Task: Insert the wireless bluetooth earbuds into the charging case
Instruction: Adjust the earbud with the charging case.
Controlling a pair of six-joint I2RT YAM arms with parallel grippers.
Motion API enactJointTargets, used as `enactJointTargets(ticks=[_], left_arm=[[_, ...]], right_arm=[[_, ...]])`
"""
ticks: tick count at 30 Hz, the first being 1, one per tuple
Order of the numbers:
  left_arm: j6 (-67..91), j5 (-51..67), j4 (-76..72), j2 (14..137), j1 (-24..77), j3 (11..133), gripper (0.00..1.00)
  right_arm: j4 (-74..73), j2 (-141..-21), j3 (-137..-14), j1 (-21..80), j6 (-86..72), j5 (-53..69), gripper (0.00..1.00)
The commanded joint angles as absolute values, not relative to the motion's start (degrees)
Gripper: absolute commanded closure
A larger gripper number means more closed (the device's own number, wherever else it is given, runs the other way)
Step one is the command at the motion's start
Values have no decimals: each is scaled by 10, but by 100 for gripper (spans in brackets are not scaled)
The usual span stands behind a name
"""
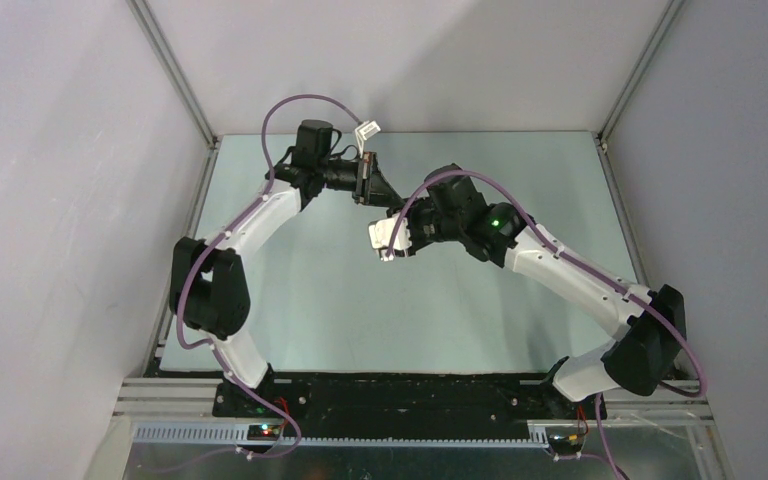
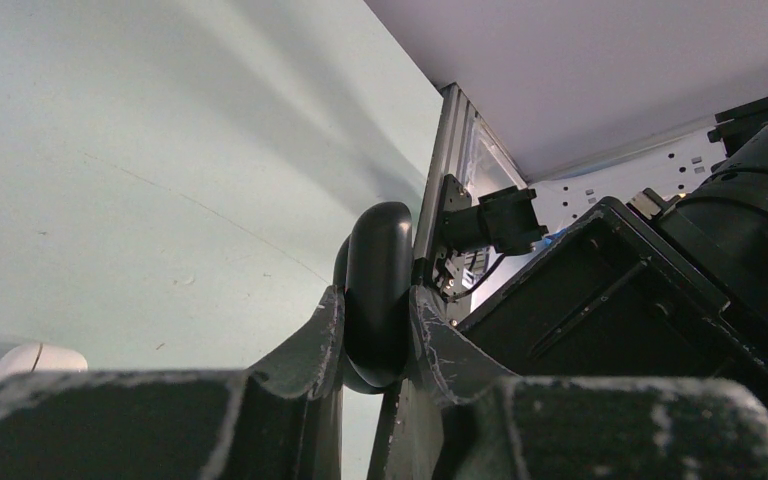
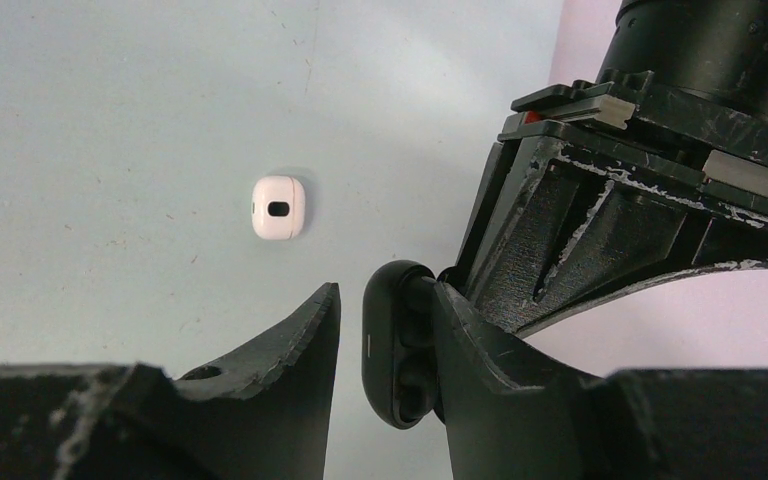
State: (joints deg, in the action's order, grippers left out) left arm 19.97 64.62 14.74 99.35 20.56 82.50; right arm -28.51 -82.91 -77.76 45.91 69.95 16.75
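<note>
My left gripper (image 2: 377, 295) is shut on the edge of a black charging case (image 2: 378, 270) and holds it above the table. In the right wrist view the same black case (image 3: 385, 345) hangs edge-on. Two dark rounded earbuds (image 3: 415, 385) sit in its open face. My right gripper (image 3: 388, 290) is open around it: the right finger (image 3: 480, 360) lies against the open face, and the left finger stands a little apart. In the top view both grippers meet at mid-table, left (image 1: 382, 193) and right (image 1: 400, 225). No white earbuds show.
A small white case (image 3: 279, 207) lies on the pale green table (image 1: 310, 300) beyond my right gripper. A white rounded thing (image 2: 35, 358) peeks out behind my left finger. Grey walls and aluminium posts (image 2: 450, 170) enclose the table.
</note>
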Motion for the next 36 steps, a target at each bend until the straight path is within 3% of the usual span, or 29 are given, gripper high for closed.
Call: enactJointTargets(ticks=[1,13,16,22,28,30,33,36], left_arm=[[202,669,144,981,208,841,100],[202,671,145,983,207,844,100],[202,670,145,983,207,843,100],[203,667,145,986,207,841,100],[205,665,144,990,206,844,100],[206,663,145,991,206,844,100],[207,662,145,991,206,844,100],[207,662,145,987,207,842,100]], right_arm=[[-255,-830,-794,453,688,145,56],[-237,-827,-771,452,695,117,56],[-250,-824,-771,453,685,116,67],[-266,-773,-774,454,625,168,77],[-387,-789,-834,437,581,196,90],[-395,-796,-850,432,565,198,88],[-346,-795,-848,433,551,188,72],[-319,-803,-841,441,560,162,65]])
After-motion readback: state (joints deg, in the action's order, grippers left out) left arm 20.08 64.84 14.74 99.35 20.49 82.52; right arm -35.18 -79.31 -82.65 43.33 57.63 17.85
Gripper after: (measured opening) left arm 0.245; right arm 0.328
